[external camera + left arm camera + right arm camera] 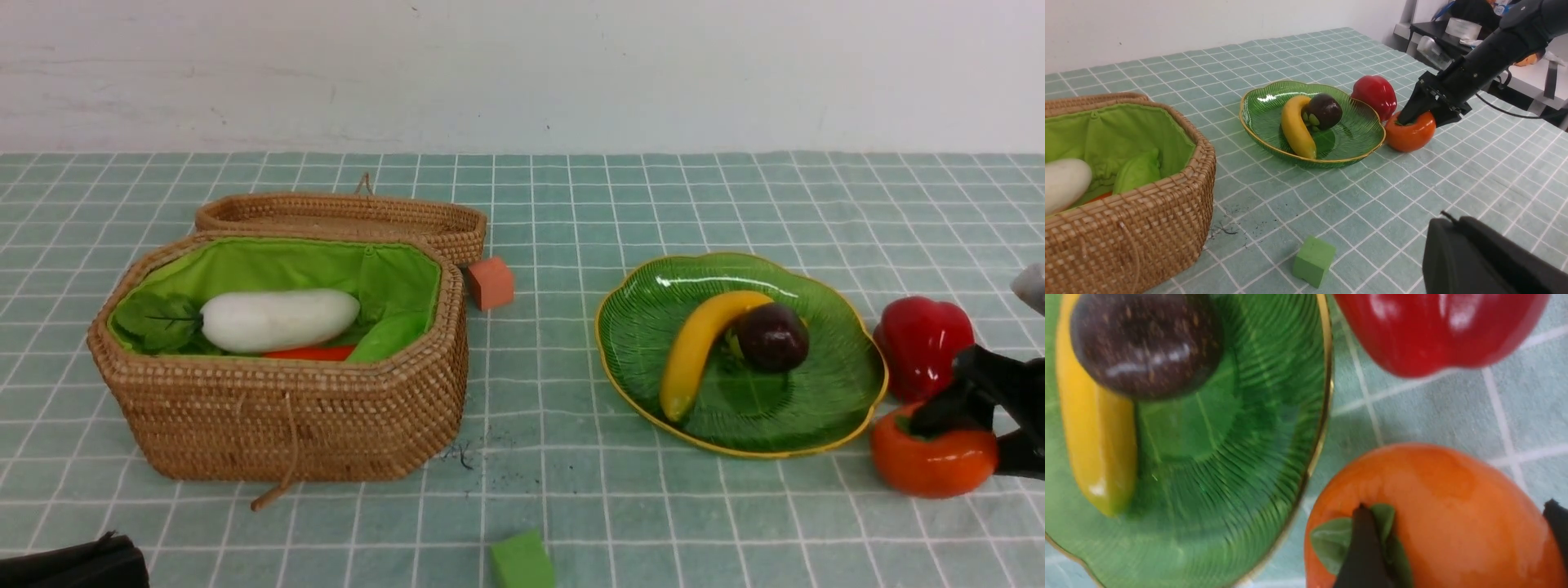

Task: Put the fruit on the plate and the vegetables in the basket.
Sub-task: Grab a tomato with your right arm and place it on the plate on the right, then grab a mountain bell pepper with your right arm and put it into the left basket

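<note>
Looking out over a pale-green tabletop (555,506) with white grid lines, and at a plain white wall (522,73) behind the plate (735,400). Now spotting the persimmon (935,461), glossy orange with a green calyx, just right of the plate, on its near side. Seeing the right gripper (1457,526) straddle it, finger over calyx; can't tell whether clamped or loose. Finding the left gripper (1447,218) closed, well left and nearer than the plate. Meeting the red bell pepper (922,347) close by, right of the plate. On the plate, catching the banana (694,359) beside the mangosteen (771,337). Well left of the plate, reaching the basket (286,416), with radish (277,320), carrot (310,354) and gourd (397,333) inside. Also noting an orange-brown cube (491,283) left of the plate and a green block (522,560) nearer, to its left.
</note>
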You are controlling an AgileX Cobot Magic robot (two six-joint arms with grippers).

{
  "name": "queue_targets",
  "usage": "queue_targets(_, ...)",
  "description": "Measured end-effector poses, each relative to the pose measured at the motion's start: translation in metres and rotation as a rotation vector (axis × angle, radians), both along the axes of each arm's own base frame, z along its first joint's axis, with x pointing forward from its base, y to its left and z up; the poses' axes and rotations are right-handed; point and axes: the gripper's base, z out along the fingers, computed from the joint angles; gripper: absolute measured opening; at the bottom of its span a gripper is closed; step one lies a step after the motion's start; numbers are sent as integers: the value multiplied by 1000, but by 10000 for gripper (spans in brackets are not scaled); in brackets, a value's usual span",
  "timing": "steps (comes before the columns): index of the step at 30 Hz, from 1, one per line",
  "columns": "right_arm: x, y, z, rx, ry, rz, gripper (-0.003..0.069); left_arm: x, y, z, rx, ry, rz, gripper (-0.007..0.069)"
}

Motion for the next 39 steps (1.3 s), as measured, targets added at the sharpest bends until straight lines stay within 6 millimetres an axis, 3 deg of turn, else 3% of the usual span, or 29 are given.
queue_targets(5, -15, -2, 30, -84, 20, -28, 499, 0, 0, 0, -1, -1, 0, -10)
queue_targets(6, -20, 5, 52, -103, -24, -41, 499, 0, 0, 1, -11, -11, 0, -10)
queue_targets(7, -20, 7, 55, -104, -32, -40, 499, 0, 0, 1, -11, -11, 0, -10)
queue_targets(9, -20, 27, 73, -110, -115, -1, 499, 2, -2, 4, -28, -27, 0, -10)
queue_targets(10, -17, 50, 81, -107, -180, 69, 499, 4, -4, 5, -36, -35, 0, -10)
queue_targets(12, -7, 85, 80, -102, -260, 149, 499, 8, -8, 6, -36, -36, 0, -10)
queue_targets(13, -6, 88, 79, -102, -265, 154, 499, 8, -8, 6, -35, -34, 0, -10)
queue_targets(16, 11, 120, 58, -130, -300, 215, 499, 12, -12, 5, -23, -23, 0, -10)
queue_targets(20, 26, 136, 38, -143, -275, 248, 499, 14, -14, 5, -27, -26, 0, -8)
queue_targets(22, 30, 136, 36, -144, -276, 248, 517, 14, -14, 6, -30, -30, 0, -6)
queue_targets(24, 34, 137, 40, -142, -289, 248, 626, 14, -14, 6, -30, -30, 0, -6)
queue_targets(27, 33, 133, 53, -140, -294, 268, 673, 14, -14, 6, -31, -31, 0, -5)
queue_targets(31, 22, 112, 83, -130, -240, 255, 652, 14, -14, 6, -32, -32, 0, -2)
queue_targets(34, 15, 86, 106, -198, -187, 167, 580, 14, -14, 7, -39, -39, 0, -2)
queue_targets(39, 26, 61, 104, -371, -104, 64, 533, 14, -14, 9, -59, -59, 0, -2)
